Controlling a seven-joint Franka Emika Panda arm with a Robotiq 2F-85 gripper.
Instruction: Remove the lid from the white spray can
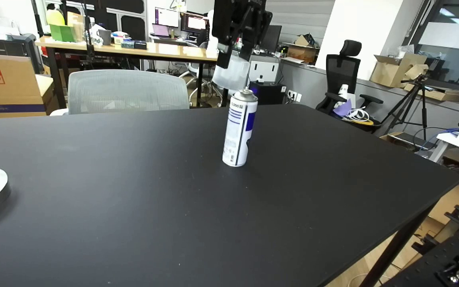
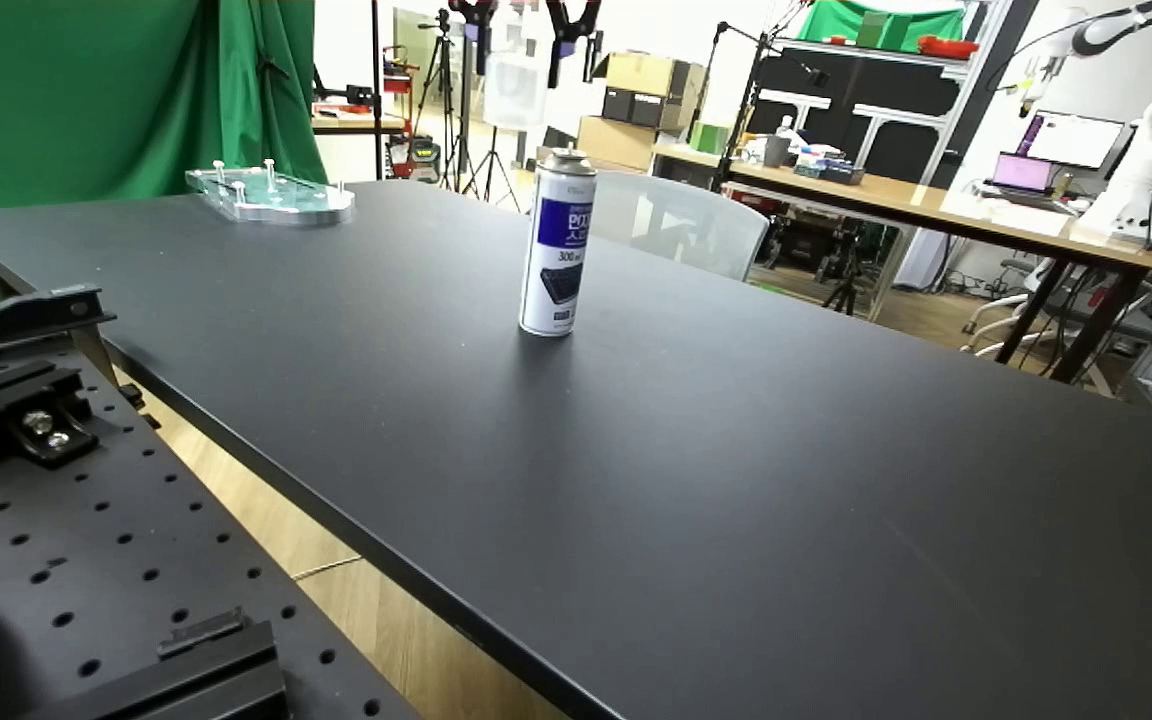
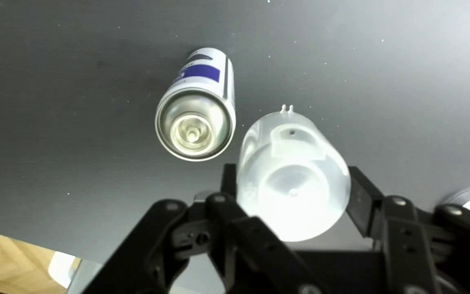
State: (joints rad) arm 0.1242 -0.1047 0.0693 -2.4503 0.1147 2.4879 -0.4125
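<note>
Wrist view: clamped with gripper (image 3: 294, 186) on translucent cap (image 3: 293, 175), might topple white aerosol can (image 3: 196, 104), left, if swung low.

Robotics laboratory: a perforated mounting plate (image 2: 126, 595) beside the black table (image 2: 736, 500); beyond the table, a green curtain (image 2: 86, 100), a computer monitor (image 2: 1076, 138) and a white robot arm (image 2: 1131, 190).

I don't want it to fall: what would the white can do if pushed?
The white spray can might tip easily, being tall and slim. Knocked over, it would probably roll, because its sides are round. Its smooth-looking surface might be slippery.
</note>
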